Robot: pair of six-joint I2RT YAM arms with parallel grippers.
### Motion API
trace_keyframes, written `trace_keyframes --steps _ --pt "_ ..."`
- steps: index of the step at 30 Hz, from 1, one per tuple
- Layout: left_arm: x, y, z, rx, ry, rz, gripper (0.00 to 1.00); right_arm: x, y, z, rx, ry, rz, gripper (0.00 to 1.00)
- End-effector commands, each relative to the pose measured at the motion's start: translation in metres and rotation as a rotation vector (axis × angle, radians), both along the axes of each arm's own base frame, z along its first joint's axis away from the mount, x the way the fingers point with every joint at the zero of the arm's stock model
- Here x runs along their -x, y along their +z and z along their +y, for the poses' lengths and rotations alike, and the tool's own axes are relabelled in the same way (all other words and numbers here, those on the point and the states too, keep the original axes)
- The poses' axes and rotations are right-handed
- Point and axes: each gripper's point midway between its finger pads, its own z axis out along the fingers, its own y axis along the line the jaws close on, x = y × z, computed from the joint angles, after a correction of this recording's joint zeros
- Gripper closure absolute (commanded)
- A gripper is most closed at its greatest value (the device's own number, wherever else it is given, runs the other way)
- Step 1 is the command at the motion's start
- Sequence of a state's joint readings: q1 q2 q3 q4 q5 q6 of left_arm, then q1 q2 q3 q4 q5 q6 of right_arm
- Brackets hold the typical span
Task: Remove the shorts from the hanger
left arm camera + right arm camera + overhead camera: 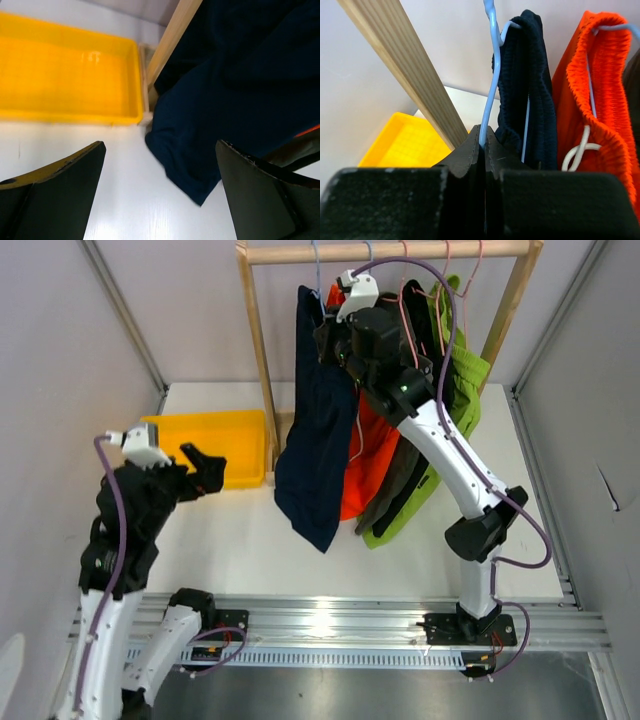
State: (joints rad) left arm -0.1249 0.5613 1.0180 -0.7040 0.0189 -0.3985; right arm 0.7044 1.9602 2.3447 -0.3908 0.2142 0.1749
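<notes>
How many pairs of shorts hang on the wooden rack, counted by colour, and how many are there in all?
navy blue shorts: 1
orange shorts: 1
olive-grey shorts: 1
black shorts: 1
lime green shorts: 1
Total: 5

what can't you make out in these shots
- Top view: tips of the right gripper, hidden under its own wrist.
- Right wrist view: the blue hanger below the grip, behind the fingers; whether fabric is pinched too.
- Left wrist view: waistband of the navy shorts, cut off by the top edge.
- Right wrist view: pairs beyond the orange shorts, cut off at the right edge.
</notes>
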Motion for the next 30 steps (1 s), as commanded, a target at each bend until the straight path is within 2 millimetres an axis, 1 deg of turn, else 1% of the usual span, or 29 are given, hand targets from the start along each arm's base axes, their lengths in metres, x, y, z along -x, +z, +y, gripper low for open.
trace_keyframes --steps 1,2,3,4,5,6,7,8,9,10,11,12,13,14,16,17,18,19,20,23,25,27,28,29,30 --pt "-0.036 0.074 -0.023 -0.061 -0.082 -0.164 0.01 0.043 0.098 -0.027 -0.157 -0.019 -0.184 1.0" --pt "-0.056 0.083 -0.034 -0.092 -0.09 -0.147 0.01 0.046 0.103 -0.03 -0.168 -0.026 -0.189 1.0" --pt "-0.058 0.107 -0.052 -0.143 -0.122 -0.182 0.01 0.049 0.108 -0.037 -0.178 -0.062 -0.188 1.0" --pt "-0.064 0.11 -0.064 -0.172 -0.137 -0.175 0.01 0.054 0.114 -0.038 -0.193 -0.07 -0.193 1.0" --pt "-0.065 0.138 -0.076 -0.165 -0.153 -0.226 0.01 0.056 0.115 -0.04 -0.196 -0.083 -0.19 1.0" --pt "-0.068 0.13 -0.108 -0.196 -0.217 -0.208 0.01 0.054 0.114 -0.047 -0.196 -0.126 -0.184 1.0" --pt "-0.066 0.139 -0.122 -0.18 -0.24 -0.243 0.01 0.059 0.116 -0.048 -0.199 -0.139 -0.182 1.0" --pt "-0.064 0.13 -0.138 -0.183 -0.278 -0.245 0.01 0.057 0.113 -0.052 -0.19 -0.162 -0.176 1.0" --pt "-0.046 0.132 -0.166 -0.179 -0.384 -0.285 0.01 0.055 0.108 -0.059 -0.18 -0.207 -0.158 1.0" --pt "-0.041 0.14 -0.179 -0.148 -0.417 -0.332 0.01 0.054 0.105 -0.062 -0.172 -0.221 -0.147 1.0" --pt "-0.036 0.128 -0.193 -0.152 -0.463 -0.326 0.01 0.053 0.099 -0.063 -0.159 -0.232 -0.136 1.0" --pt "-0.029 0.116 -0.211 -0.143 -0.521 -0.312 0.01 0.052 0.094 -0.065 -0.147 -0.249 -0.121 1.0" --pt "-0.025 0.108 -0.222 -0.133 -0.56 -0.301 0.01 0.053 0.093 -0.068 -0.146 -0.253 -0.118 1.0" --pt "-0.02 0.107 -0.234 -0.114 -0.591 -0.302 0.01 0.052 0.087 -0.066 -0.134 -0.251 -0.109 1.0" --pt "-0.016 0.093 -0.246 -0.111 -0.608 -0.283 0.01 0.054 0.085 -0.067 -0.131 -0.249 -0.105 1.0" --pt "-0.01 0.092 -0.254 -0.1 -0.629 -0.294 0.01 0.055 0.084 -0.066 -0.131 -0.244 -0.103 1.0" --pt "-0.009 0.095 -0.256 -0.09 -0.627 -0.303 0.01 0.056 0.085 -0.067 -0.132 -0.244 -0.104 1.0" --pt "-0.01 0.089 -0.259 -0.098 -0.625 -0.295 0.01 0.057 0.085 -0.068 -0.135 -0.245 -0.101 1.0" --pt "-0.009 0.089 -0.262 -0.091 -0.629 -0.3 0.01 0.058 0.084 -0.068 -0.135 -0.244 -0.097 1.0" --pt "-0.016 0.085 -0.269 -0.098 -0.607 -0.296 0.01 0.061 0.083 -0.068 -0.145 -0.238 -0.083 1.0" --pt "-0.02 0.087 -0.272 -0.092 -0.59 -0.306 0.01 0.064 0.083 -0.066 -0.155 -0.233 -0.076 1.0" --pt "-0.027 0.081 -0.278 -0.111 -0.574 -0.301 0.02 0.067 0.083 -0.065 -0.162 -0.226 -0.068 1.0" --pt "-0.03 0.08 -0.279 -0.115 -0.564 -0.298 0.06 0.067 0.083 -0.064 -0.165 -0.223 -0.065 1.0" --pt "-0.035 0.074 -0.282 -0.131 -0.55 -0.287 0.18 0.07 0.084 -0.063 -0.172 -0.215 -0.065 1.0" --pt "-0.037 0.071 -0.283 -0.136 -0.542 -0.282 0.25 0.071 0.085 -0.063 -0.176 -0.213 -0.065 1.0"
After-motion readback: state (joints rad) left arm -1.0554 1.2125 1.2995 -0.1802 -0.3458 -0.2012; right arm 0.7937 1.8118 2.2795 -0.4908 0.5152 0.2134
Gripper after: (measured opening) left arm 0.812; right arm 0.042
